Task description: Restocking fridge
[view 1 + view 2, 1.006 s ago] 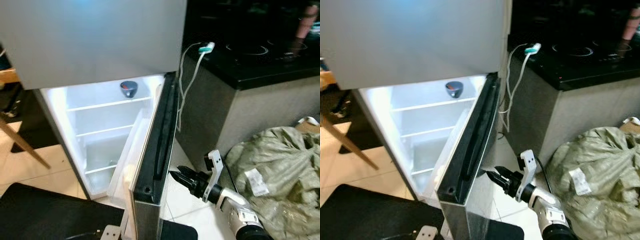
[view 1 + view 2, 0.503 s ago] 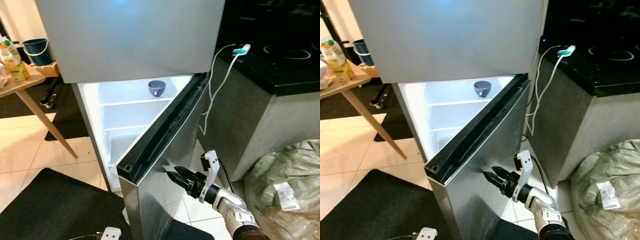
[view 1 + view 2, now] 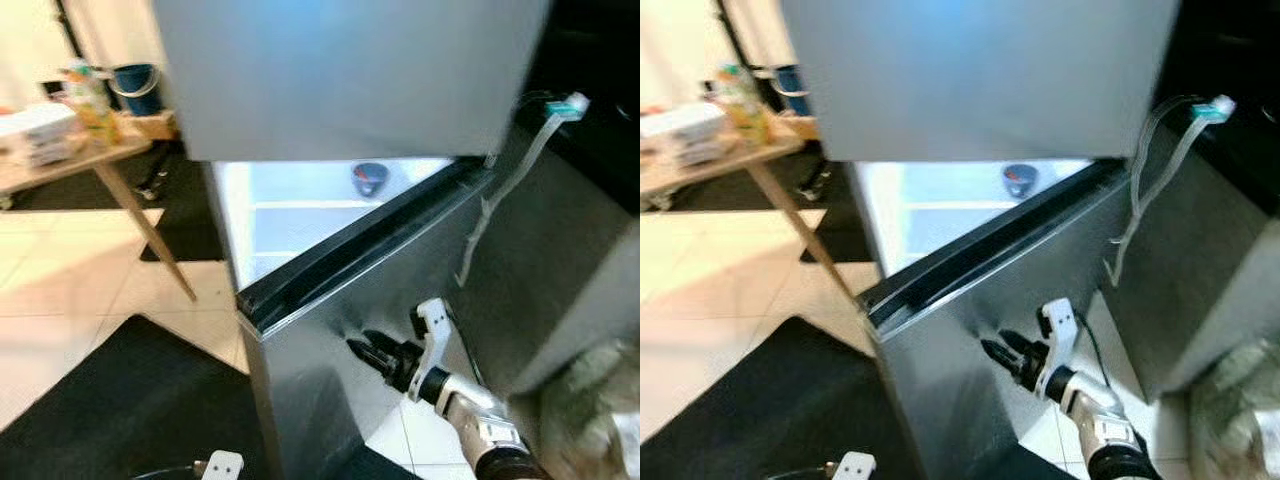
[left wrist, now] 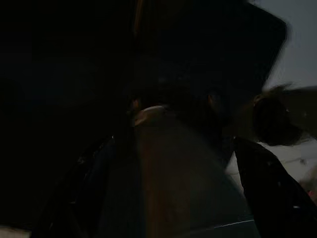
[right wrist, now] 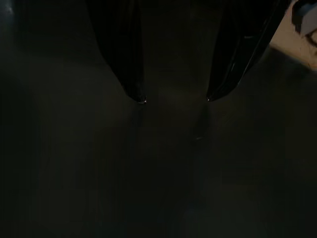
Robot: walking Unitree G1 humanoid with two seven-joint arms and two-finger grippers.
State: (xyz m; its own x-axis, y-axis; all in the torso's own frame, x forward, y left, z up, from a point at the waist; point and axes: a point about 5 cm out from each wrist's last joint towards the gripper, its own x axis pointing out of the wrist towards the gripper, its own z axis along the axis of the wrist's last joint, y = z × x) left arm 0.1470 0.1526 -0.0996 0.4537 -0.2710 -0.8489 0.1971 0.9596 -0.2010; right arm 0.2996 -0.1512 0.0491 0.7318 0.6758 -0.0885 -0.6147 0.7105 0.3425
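The fridge's lower door stands partly open, its black top edge slanting across the lit inside. A dark blue bowl sits on the top shelf. My right gripper is low on the door's steel outer face, its tips at or touching it. In the right wrist view the gripper is open, both fingertips apart with nothing between them, close to the dark door surface. The left wrist view is very dark, and the left arm hangs idle.
The closed upper door hangs above. A wooden table with a juice carton stands at the left, a blue bucket behind it. A black mat lies below. A white cable hangs by the grey counter side.
The lower door has swung further toward shut, and my right gripper, at first apart from it, now rests against its outer face. The camera has turned, bringing the table into view.
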